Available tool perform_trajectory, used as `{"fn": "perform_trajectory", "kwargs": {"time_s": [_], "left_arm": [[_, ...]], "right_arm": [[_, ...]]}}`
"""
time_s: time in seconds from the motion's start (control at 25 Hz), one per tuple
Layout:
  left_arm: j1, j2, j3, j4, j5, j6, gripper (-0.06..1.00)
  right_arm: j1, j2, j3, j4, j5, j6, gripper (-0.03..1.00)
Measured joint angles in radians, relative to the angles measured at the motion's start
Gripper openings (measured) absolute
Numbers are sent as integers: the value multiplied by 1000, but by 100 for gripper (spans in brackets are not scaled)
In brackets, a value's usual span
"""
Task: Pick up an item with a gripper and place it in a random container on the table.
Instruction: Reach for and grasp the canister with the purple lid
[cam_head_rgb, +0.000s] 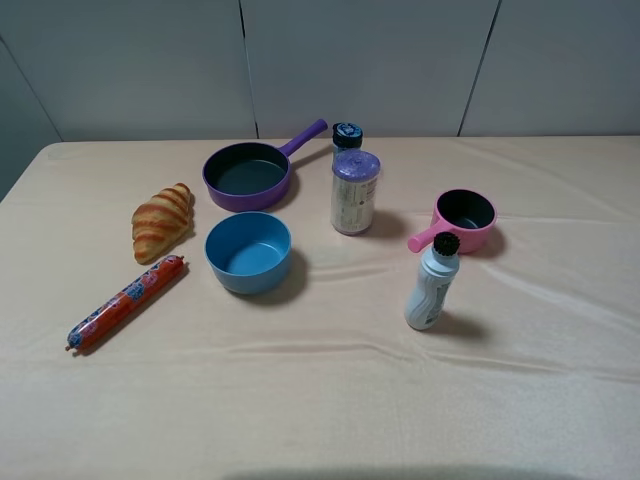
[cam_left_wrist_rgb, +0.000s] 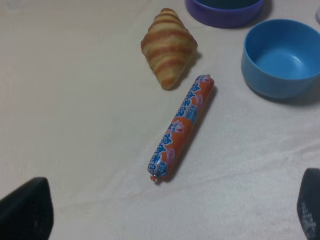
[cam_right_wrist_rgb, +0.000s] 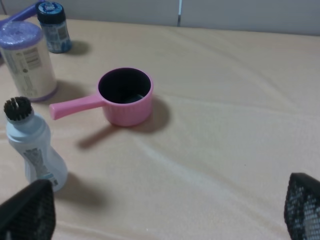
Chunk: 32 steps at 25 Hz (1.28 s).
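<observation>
Pickup not started.
Your left gripper (cam_left_wrist_rgb: 172, 200) and right gripper (cam_right_wrist_rgb: 165, 202) both gape empty; you'd want one around the tall clear purple-lidded jar (cam_head_rgb: 355, 192), then the round purple frying pan (cam_head_rgb: 245, 198).

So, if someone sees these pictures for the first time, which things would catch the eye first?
Probably the bright cookware on the beige cloth: a purple frying pan at the back, a blue bowl in front of it, a pink saucepan on the right. A croissant and a wrapped sausage lie on the left; a tall purple-lidded jar stands near the middle.
</observation>
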Motion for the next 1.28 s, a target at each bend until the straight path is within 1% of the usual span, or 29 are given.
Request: {"fn": "perform_trajectory", "kwargs": {"time_s": [1.28], "left_arm": [[0, 0, 0, 0, 0, 0, 99]], "right_arm": [[0, 0, 0, 0, 0, 0, 69]]}}
